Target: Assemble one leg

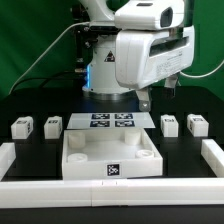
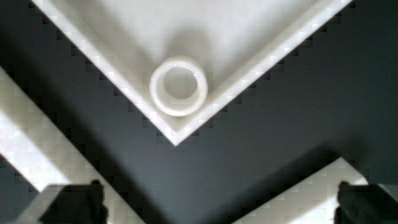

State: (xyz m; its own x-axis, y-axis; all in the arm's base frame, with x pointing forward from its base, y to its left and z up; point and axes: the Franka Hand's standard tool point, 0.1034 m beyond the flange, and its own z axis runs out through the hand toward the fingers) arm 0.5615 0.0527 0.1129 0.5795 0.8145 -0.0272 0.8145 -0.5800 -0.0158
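Observation:
Four legs, small white blocks with tags, stand on the black table: two at the exterior view's left and two at its right. My gripper hangs above the table by the front right corner of the large white tray-like piece, apart from every leg. In the wrist view the gripper is open and empty, its dark fingertips far apart. It looks down on one corner of the tray-like piece with a round socket. No leg shows in the wrist view.
The marker board lies flat behind the tray-like piece. A white rail runs along the front, with side rails at the left and right. The robot base stands behind.

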